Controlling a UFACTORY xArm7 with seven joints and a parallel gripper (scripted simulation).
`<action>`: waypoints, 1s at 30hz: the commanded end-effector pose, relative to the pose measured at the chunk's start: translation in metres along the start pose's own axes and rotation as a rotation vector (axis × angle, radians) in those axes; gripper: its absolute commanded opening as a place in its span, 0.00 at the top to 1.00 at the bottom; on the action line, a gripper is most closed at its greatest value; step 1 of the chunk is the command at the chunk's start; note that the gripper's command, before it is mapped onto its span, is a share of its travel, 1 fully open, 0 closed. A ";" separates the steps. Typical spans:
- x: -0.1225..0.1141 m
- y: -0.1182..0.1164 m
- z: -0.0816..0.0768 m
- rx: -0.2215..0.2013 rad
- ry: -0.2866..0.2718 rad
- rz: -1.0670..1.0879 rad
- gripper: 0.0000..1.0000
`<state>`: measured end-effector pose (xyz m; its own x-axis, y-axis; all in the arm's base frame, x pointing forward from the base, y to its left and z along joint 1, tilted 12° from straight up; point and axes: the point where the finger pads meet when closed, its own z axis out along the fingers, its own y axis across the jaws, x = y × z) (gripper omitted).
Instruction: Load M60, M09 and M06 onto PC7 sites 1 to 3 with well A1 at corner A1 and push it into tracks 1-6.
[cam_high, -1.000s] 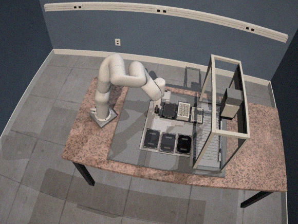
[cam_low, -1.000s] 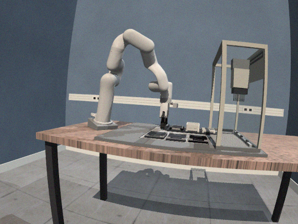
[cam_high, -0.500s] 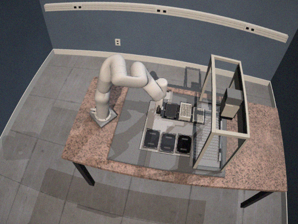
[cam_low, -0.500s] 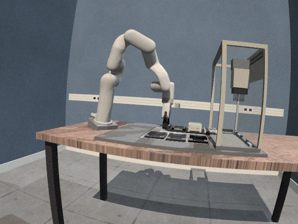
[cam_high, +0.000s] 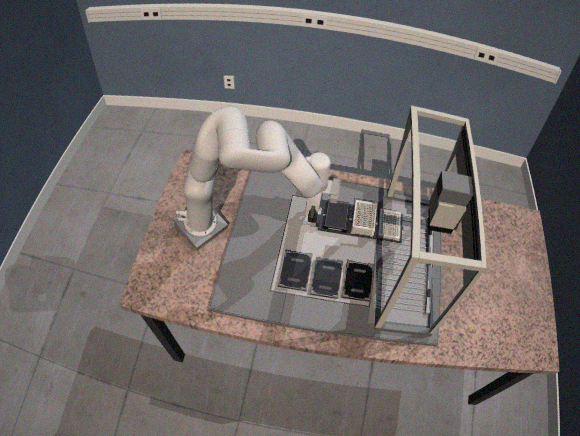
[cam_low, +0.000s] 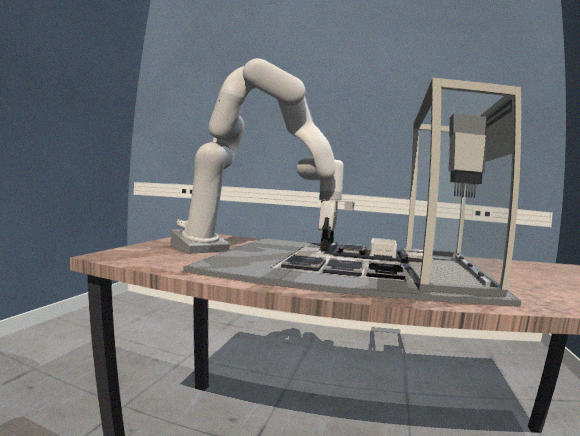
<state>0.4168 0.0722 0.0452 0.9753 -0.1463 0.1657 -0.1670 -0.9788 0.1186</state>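
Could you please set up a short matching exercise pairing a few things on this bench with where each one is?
Things:
1. White deep-well block
2. Three dark empty nests
3. Grey pipetting head
4. Black gripper

Places:
A. In a row on the near side of the apron
B. At the carrier's handle end
C. Middle site of the carrier
D. Hanging inside the beige frame

Pairs: 1-C, 2-A, 3-D, 4-B
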 end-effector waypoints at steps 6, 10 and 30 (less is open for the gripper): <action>0.009 -0.001 -0.001 0.001 0.003 0.000 0.18; 0.013 -0.001 -0.001 0.001 0.003 0.000 0.18; 0.031 -0.001 -0.001 0.001 0.003 0.000 0.18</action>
<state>0.4429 0.0684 0.0496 0.9753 -0.1460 0.1655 -0.1666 -0.9789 0.1186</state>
